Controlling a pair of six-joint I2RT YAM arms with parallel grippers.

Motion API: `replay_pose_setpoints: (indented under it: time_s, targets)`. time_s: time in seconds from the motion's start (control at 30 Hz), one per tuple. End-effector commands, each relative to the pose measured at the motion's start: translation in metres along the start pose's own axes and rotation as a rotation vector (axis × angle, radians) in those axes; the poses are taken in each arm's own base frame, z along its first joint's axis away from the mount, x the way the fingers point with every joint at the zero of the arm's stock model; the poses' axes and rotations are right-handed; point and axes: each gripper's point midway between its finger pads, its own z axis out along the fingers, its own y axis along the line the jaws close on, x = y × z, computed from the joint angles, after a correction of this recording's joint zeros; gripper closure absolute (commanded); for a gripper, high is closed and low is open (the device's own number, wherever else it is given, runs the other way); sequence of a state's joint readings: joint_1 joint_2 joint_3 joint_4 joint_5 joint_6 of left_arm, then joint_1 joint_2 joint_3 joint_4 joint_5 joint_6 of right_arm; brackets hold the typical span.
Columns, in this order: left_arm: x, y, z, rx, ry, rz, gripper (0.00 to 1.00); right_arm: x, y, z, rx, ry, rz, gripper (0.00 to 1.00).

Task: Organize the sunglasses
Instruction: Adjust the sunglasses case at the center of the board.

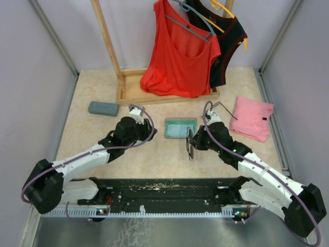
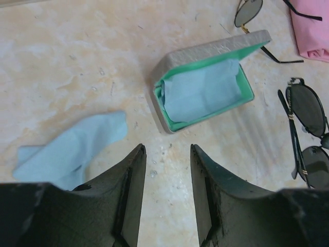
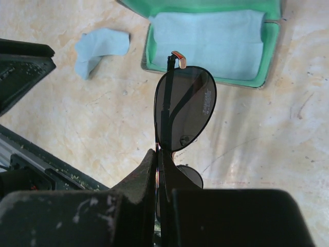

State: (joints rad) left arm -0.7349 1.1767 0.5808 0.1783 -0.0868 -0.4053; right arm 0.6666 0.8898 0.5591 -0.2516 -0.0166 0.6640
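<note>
Over beige marbled table [image 1: 87, 87], R gripper [image 3: 157, 159] w/ sunglasses [image 3: 186, 108], grey walls [image 1: 31, 77]

We see a beige marbled table [image 2: 77, 62]. Just ahead of the left gripper [image 2: 167, 150] lies an open case [image 2: 205, 54]. To its left lies a blue cloth [image 2: 72, 149], and farther ahead to the right are sunglasses [image 2: 249, 10] and a pink garment [image 2: 311, 25].
</note>
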Motion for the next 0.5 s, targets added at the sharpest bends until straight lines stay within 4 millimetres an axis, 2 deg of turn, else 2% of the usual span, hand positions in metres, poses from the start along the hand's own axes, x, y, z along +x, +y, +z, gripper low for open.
replay_pose_setpoints:
  time_s: [0.0, 0.2, 0.33, 0.4, 0.47]
  targets:
    - [-0.026, -0.007, 0.013, 0.073, -0.063, 0.03, 0.54, -0.014, 0.0, -0.005, -0.047, -0.048, 0.059, 1.0]
    - [-0.058, -0.029, 0.042, 0.175, -0.106, 0.26, 0.52, -0.014, -0.001, -0.01, -0.047, -0.04, 0.059, 1.0]
    - [-0.077, -0.045, 0.053, 0.248, -0.144, 0.429, 0.51, -0.011, -0.003, -0.017, -0.04, -0.028, 0.053, 1.0]
    - [-0.089, -0.051, 0.058, 0.262, -0.167, 0.487, 0.46, -0.008, -0.007, -0.022, -0.023, -0.024, 0.049, 1.0]
    - [-0.091, -0.056, 0.067, 0.29, -0.145, 0.557, 0.43, -0.006, -0.011, -0.027, -0.009, -0.026, 0.048, 1.0]
